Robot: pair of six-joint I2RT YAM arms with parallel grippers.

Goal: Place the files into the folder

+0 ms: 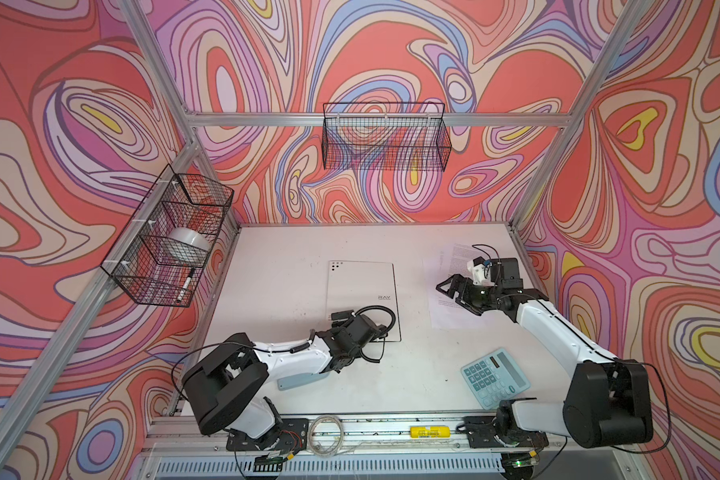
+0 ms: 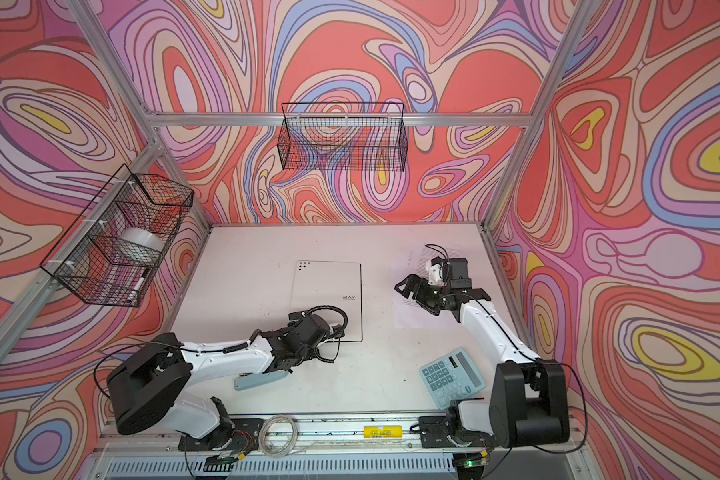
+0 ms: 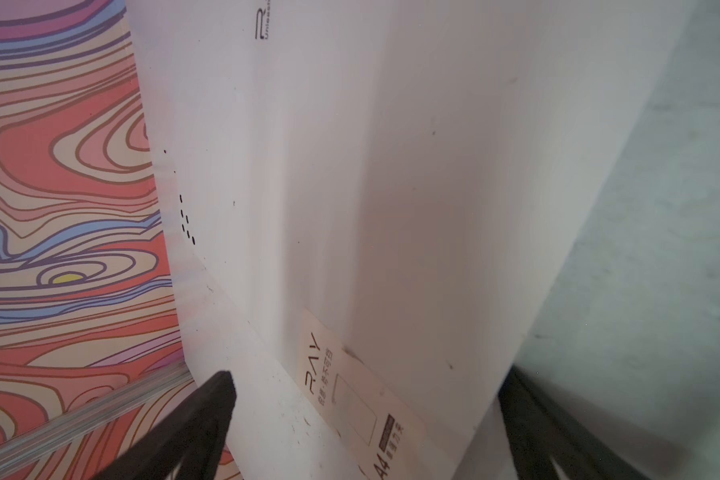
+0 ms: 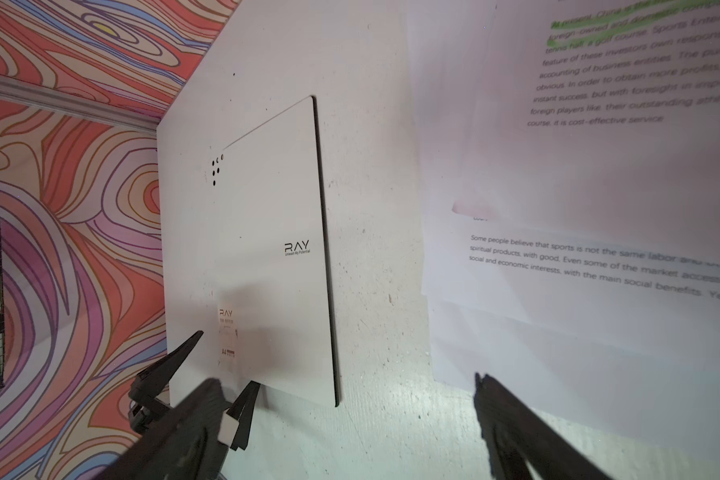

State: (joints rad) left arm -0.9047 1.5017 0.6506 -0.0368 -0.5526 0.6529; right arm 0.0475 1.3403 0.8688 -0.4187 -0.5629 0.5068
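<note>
The folder [image 1: 362, 291] is seen closed and flat on the table [image 1: 275, 270]. Its near left corner lies between the widely spread fingers of the left gripper [image 3: 368, 372]; whether it is touched cannot be told. The files [image 1: 445, 320] are laid to the folder's right, parted from it by a strip of bare table. The right gripper [image 4: 344, 380] is held with its jaws wide apart above the files' folder-side edge, and nothing is clasped.

Bright, even light; wrist views blur close up, edges bend.
</note>
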